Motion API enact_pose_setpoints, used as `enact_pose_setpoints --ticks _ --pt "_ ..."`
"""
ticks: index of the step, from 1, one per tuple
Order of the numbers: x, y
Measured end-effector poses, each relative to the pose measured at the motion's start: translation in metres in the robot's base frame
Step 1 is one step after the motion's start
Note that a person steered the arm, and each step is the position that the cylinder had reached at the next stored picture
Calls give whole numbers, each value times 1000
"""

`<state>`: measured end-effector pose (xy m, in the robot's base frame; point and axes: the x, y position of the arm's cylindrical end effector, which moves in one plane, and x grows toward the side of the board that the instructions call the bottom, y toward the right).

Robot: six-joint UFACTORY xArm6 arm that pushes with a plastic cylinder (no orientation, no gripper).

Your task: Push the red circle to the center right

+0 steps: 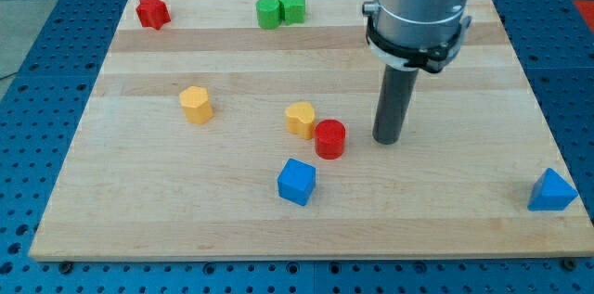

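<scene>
The red circle (329,138) stands near the middle of the wooden board (464,183), touching a yellow block (300,119) on its upper left. My tip (387,140) rests on the board just to the right of the red circle, with a small gap between them. The arm's grey body rises above it toward the view's top.
A blue cube (296,182) lies below-left of the red circle. A yellow hexagon-like block (196,104) sits at the left. A red block (151,11) is at the top left. Two green blocks (279,8) touch at the top. A blue triangle (552,190) is at the bottom right.
</scene>
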<state>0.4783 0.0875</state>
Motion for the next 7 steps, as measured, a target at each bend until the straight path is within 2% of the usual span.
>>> enact_pose_setpoints --ticks 1,2,3,5,7 --pt "23 -23" --pt "49 -81" --pt "50 -123" --pt "-4 -74" --pt "-13 -117"
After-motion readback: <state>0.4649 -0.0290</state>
